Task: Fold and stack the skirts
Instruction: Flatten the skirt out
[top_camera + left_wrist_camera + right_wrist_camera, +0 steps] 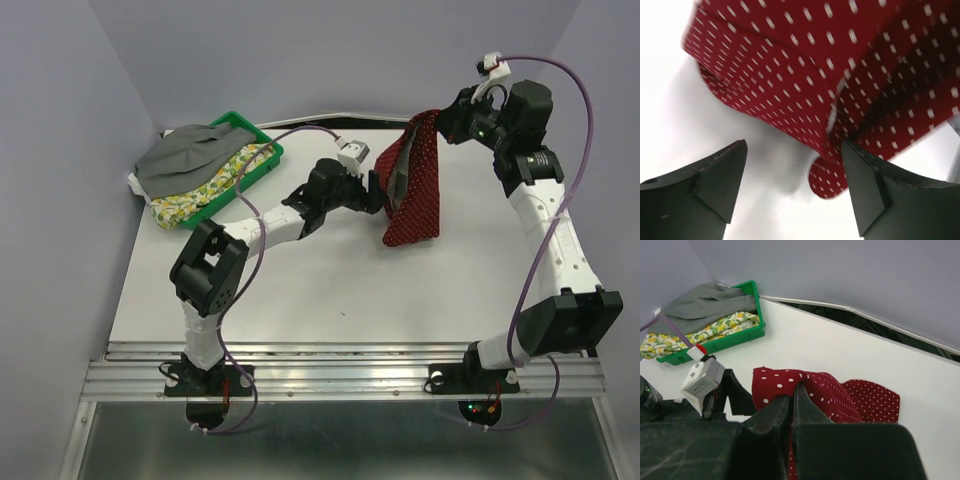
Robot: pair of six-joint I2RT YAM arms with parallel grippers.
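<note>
I keep the left gripper (795, 150) wide open, well right of the tray (272, 150), with its jaws either side of a lower edge of the red skirt (415, 190). I judge this sets up a second grasp for folding. The skirt hangs right of the tray, its long axis rising steeply from the table (330, 290) up and away to the right gripper (445, 118). That gripper is clamped on the top corner so the cloth drapes. The grey skirt (185, 150) lies heaped over the lemon skirt (205, 190) in the tray.

The red skirt (412, 185) is soft matt cloth, the tray (255, 175) smooth plastic, the tabletop (330, 290) matt
</note>
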